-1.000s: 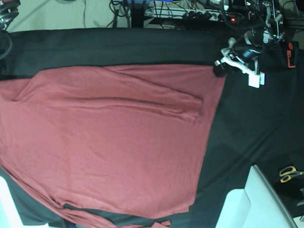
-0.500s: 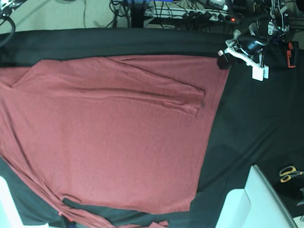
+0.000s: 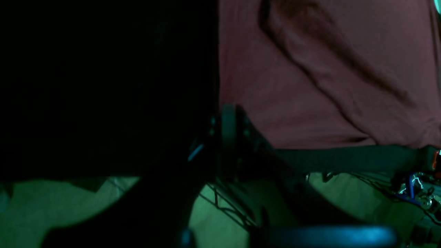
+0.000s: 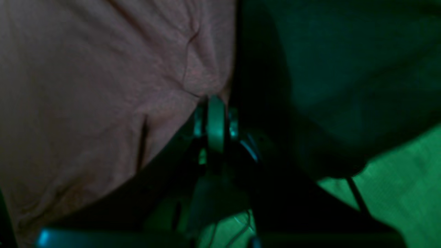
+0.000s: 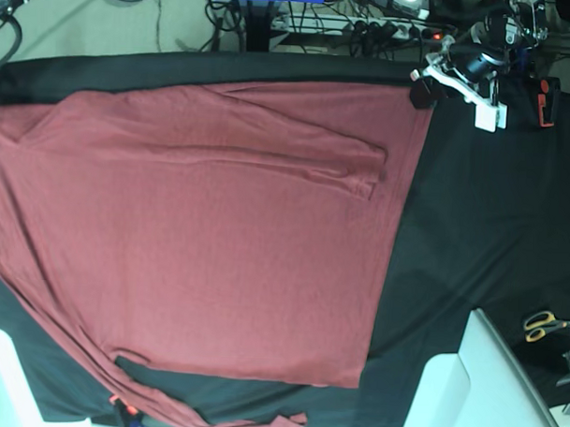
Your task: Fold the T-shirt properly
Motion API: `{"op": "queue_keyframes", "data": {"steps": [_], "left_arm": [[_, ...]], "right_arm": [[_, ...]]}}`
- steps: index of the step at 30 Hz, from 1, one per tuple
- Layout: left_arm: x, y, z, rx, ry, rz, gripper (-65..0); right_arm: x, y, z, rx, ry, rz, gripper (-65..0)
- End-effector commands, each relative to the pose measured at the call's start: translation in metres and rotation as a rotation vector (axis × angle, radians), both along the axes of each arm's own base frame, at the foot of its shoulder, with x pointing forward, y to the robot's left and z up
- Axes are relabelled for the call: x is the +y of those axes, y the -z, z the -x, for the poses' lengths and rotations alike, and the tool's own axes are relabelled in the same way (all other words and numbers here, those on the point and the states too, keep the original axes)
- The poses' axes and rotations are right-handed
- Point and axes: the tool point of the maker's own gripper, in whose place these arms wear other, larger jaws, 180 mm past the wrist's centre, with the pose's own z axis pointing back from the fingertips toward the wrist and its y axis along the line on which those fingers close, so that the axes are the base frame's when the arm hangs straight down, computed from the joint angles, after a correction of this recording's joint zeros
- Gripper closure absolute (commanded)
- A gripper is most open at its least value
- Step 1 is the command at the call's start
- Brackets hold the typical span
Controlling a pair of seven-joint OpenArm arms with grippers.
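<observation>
Right now both sets of jaws are pinched tight on the T-shirt point(image 5: 200, 239): the left gripper point(image 5: 422, 92) clamps its far hem corner, the right gripper point(image 4: 215, 103) its opposite far edge. It lies spread across the black-covered table point(image 5: 491, 221).

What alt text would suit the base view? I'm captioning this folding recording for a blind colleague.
A large maroon T-shirt lies spread almost flat on a black cloth surface, one long sleeve folded across its upper part. The left claw is shut on the shirt's top right corner; yellow-handled scissors lie at the far right.
</observation>
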Motion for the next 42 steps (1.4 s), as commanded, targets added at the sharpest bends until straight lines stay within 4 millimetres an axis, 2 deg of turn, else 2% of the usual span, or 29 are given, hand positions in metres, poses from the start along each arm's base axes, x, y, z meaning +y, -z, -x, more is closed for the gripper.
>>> {"op": "queue_keyframes", "data": {"steps": [1,4,9,15,23,26,32,37,42], "left_arm": [[0.004,-0.006,0.0,-0.017,-0.001,-0.01,0.0],[0.003,-0.008,0.003,-0.018,0.005,-0.013,0.0],[0.017,-0.021,0.003,-0.045,-0.015,-0.049,0.0],[0.017,-0.019,0.003,-0.041,-0.013,-0.052,0.0],[0.015,-0.02,0.0,-0.049,-0.013,-0.049,0.0],[0.015,-0.02,0.0,-0.047,-0.014,-0.049,0.0],[0.015,-0.005,0.0,0.008,-0.012,-0.024,0.0],[0.012,-0.001,-0.012,0.028,0.0,0.0,0.0],[0.015,-0.001,-0.02,0.033,-0.037,0.002,0.0]], "right_arm": [[-0.018,-0.015,-0.003,-0.019,0.001,0.052,-0.2],[-0.018,-0.015,0.006,0.008,-0.012,0.062,-0.2],[-0.021,-0.013,0.011,0.033,0.048,0.051,-0.3],[-0.024,-0.011,0.011,0.048,0.111,0.035,-0.3],[-0.006,-0.002,-0.011,0.105,0.116,0.008,-0.3],[-0.008,0.001,-0.009,0.122,0.173,-0.003,-0.3],[-0.005,0.001,-0.017,0.127,0.185,-0.014,-0.3],[0.009,0.003,-0.034,0.132,0.115,-0.009,-0.3],[0.01,0.0,-0.042,0.118,0.113,-0.012,-0.3]]}}
